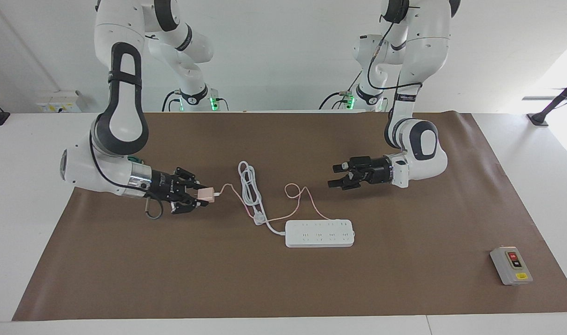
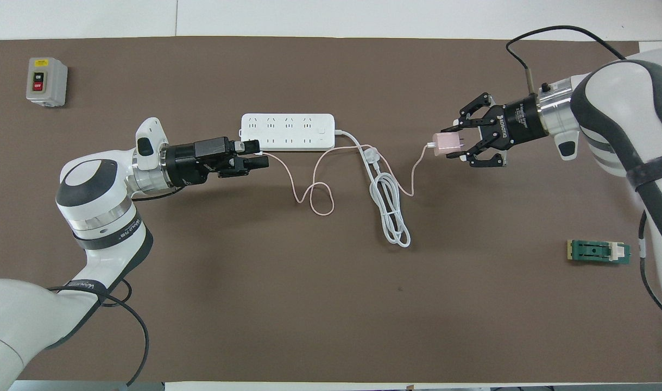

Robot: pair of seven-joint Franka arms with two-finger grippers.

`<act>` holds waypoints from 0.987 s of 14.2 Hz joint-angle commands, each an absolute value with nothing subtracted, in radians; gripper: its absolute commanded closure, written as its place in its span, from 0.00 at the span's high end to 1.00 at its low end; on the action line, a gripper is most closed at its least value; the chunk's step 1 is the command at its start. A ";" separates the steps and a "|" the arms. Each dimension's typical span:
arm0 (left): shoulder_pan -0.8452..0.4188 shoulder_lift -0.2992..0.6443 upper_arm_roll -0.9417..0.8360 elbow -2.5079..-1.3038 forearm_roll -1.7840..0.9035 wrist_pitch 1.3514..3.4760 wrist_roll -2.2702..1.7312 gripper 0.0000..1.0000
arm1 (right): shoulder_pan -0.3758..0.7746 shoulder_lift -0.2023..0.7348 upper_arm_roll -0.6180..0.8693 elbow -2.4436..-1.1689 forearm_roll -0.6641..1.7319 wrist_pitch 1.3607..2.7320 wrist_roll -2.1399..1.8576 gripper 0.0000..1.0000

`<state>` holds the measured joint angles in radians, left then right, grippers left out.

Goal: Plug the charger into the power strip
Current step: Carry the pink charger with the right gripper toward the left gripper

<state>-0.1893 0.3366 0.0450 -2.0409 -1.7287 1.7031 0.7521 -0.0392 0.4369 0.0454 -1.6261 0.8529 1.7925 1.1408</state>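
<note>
The right gripper [image 1: 204,195] is clamping its fingers [image 2: 454,128] on the charger [image 2: 446,143], carrying the small pink cube above the brown mat [image 1: 283,288] toward the middle of the bench [image 1: 13,195], while the thin pink cable [image 1: 292,201] is trailing from it across the coiled white cord [image 2: 388,209] to the power strip [image 1: 319,233]. The left gripper [image 1: 335,175] is hanging over the mat just beside the strip's end, its fingers [image 2: 257,162] standing apart and gripping nothing. The power strip is lying flat mid-mat, sockets up. A grey switch box [image 1: 510,265] is sitting near the mat's corner at the left arm's end. White walls are showing around both arm bases in the facing view only. The overhead view is showing a green component [image 2: 598,252] lying on the mat at the right arm's end, which the right arm is almost wholly hiding in the facing view.
</note>
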 commanded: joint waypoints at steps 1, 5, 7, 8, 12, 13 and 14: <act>-0.202 0.328 0.054 -2.043 -1.724 1.724 0.765 1.00 | 0.046 0.446 0.043 -1.573 0.890 1.839 1.257 0.00; -0.202 0.331 0.052 -2.028 -1.732 1.721 0.765 1.00 | 0.208 0.454 0.043 -1.532 0.891 1.975 1.364 0.00; -0.204 0.344 0.049 -2.013 -1.750 1.715 0.765 1.00 | 0.267 0.459 0.044 -1.529 0.890 2.032 1.403 0.00; -0.215 0.345 0.051 -2.013 -1.764 1.713 0.765 1.00 | 0.299 0.463 0.044 -1.523 0.887 2.054 1.425 0.00; -0.224 0.365 0.051 -1.997 -1.773 1.713 0.778 1.00 | 0.397 0.488 0.043 -1.477 0.884 2.158 1.526 0.00; -0.224 0.365 0.051 -1.997 -1.773 1.713 0.778 1.00 | 0.419 0.500 0.043 -1.457 0.884 2.178 1.543 0.00; -0.225 0.365 0.051 -1.997 -1.773 1.713 0.778 1.00 | 0.440 0.508 0.043 -1.442 0.881 2.203 1.563 0.00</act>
